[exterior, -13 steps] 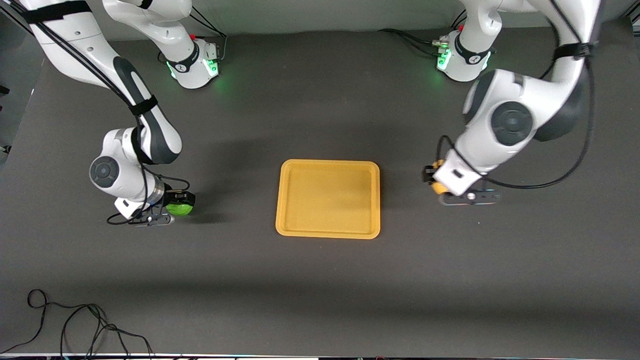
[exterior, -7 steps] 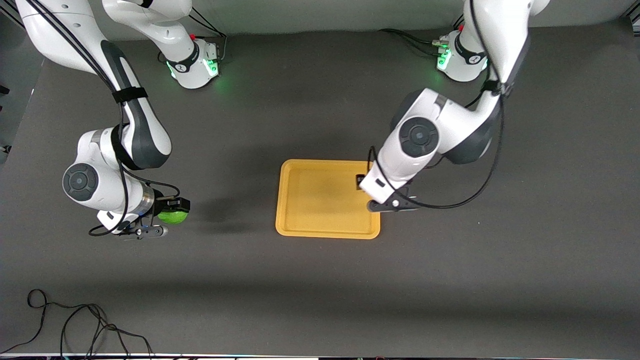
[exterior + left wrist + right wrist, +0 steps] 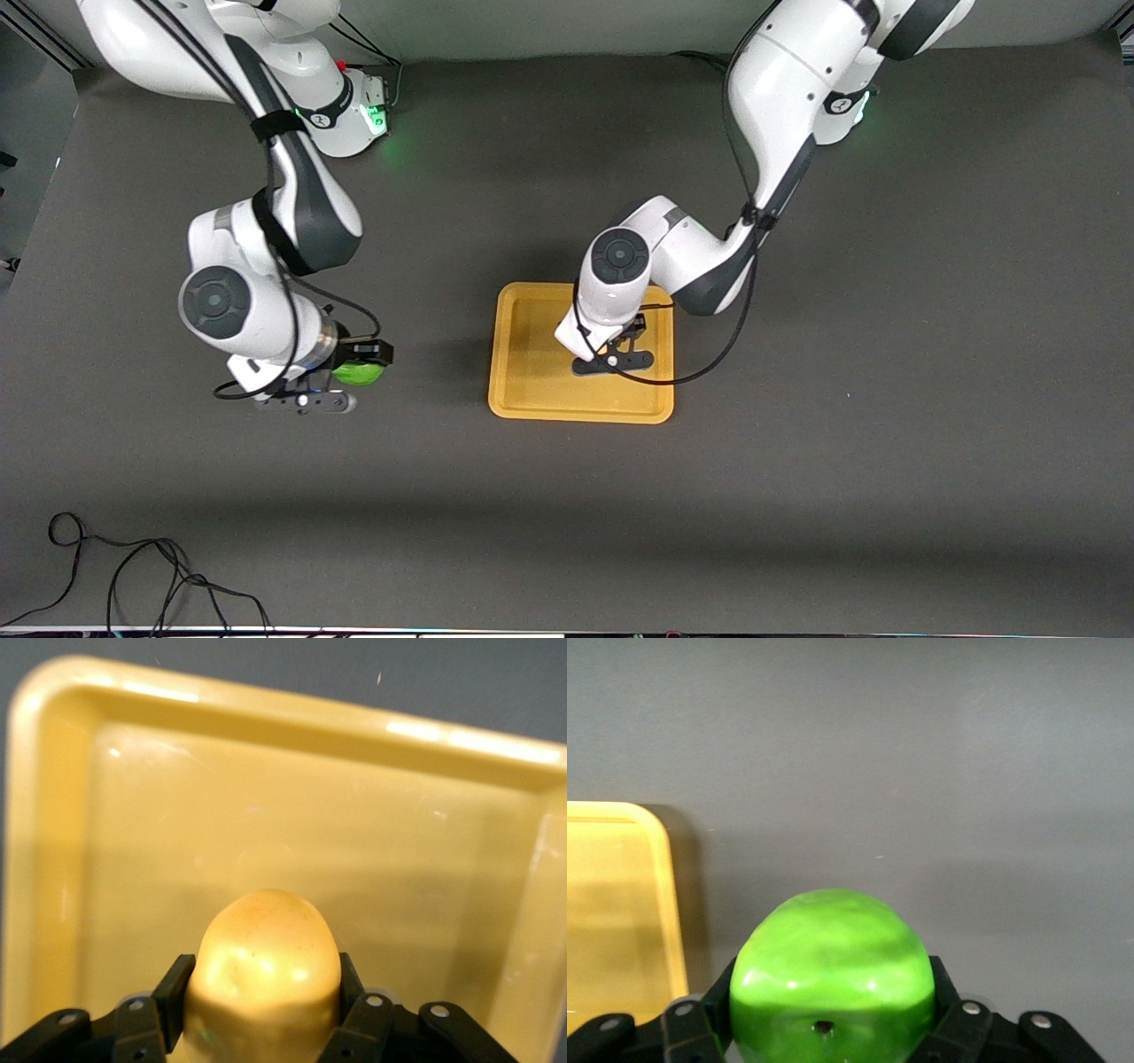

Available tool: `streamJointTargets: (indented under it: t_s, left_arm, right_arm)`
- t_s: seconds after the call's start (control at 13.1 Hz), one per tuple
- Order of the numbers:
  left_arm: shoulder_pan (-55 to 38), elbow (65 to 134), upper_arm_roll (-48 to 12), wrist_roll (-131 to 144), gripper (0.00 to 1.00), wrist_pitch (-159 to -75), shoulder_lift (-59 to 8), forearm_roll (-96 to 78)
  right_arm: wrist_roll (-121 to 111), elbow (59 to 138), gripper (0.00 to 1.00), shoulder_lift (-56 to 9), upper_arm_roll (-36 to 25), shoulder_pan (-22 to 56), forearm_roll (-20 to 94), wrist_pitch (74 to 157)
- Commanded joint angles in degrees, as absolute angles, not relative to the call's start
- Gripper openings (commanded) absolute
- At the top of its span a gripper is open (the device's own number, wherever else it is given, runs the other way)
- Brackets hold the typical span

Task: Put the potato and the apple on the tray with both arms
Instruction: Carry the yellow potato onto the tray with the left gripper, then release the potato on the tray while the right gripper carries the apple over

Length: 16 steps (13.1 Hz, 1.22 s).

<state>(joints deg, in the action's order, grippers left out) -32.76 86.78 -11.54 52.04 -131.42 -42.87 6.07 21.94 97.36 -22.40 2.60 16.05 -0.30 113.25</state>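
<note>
The orange-yellow tray [image 3: 532, 390] lies in the middle of the table. My left gripper [image 3: 631, 335] is over the tray and is shut on the pale yellow-tan potato [image 3: 266, 966]; the arm hides the potato in the front view. The tray's floor and rim [image 3: 292, 713] fill the left wrist view. My right gripper [image 3: 361, 363] is shut on the bright green apple [image 3: 359, 373] and holds it over the bare table toward the right arm's end, apart from the tray. The right wrist view shows the apple [image 3: 833, 988] between the fingers and the tray's corner [image 3: 620, 895] beside it.
A black cable [image 3: 133, 576] lies coiled on the table at the near edge toward the right arm's end. The two arm bases [image 3: 345, 106] glow green along the table's back edge.
My left gripper has carried the potato from the bare table at the left arm's end to over the tray. My right gripper has shifted with the apple toward the tray.
</note>
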Motion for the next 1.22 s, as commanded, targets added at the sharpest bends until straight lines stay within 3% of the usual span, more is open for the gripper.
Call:
streamJointTargets:
  t_s: [0.0, 0.31, 0.38, 0.46, 0.53, 0.69, 1.14]
  left_arm:
    - [-33.6, 84.6, -10.7, 54.0, 0.33, -132.5, -46.3, 8.9]
    - [-33.6, 84.6, -10.5, 53.9, 0.34, -132.6, -47.3, 9.6]
    - [-33.6, 84.6, -10.5, 53.8, 0.43, -132.6, -47.3, 9.7]
    - [-33.5, 84.6, -10.5, 53.7, 0.68, -132.6, -47.3, 9.8]
    - [-33.4, 84.6, -10.5, 53.5, 0.82, -132.6, -47.3, 10.0]
    - [-33.0, 84.6, -10.5, 53.2, 0.99, -132.5, -46.9, 10.1]
    - [-27.5, 84.7, -10.8, 47.1, 1.0, -124.6, -39.1, 5.4]
  right_arm:
    - [26.8, 94.6, 0.55, -25.0, 2.3, 17.7, -1.3, 112.0]
    - [32.2, 91.5, 0.55, -28.0, 2.4, 20.8, -0.9, 112.6]
    - [33.7, 90.8, 0.55, -28.6, 2.4, 21.7, -0.9, 112.6]
    - [34.2, 89.7, 0.55, -29.2, 2.4, 22.5, -0.9, 112.7]
    - [34.3, 89.0, 0.55, -29.8, 2.4, 23.1, -0.9, 112.6]
    - [34.8, 88.3, 0.55, -30.8, 2.4, 23.7, 0.3, 113.4]
    - [44.4, 87.5, 0.55, -33.9, 2.5, 28.4, 1.1, 118.6]
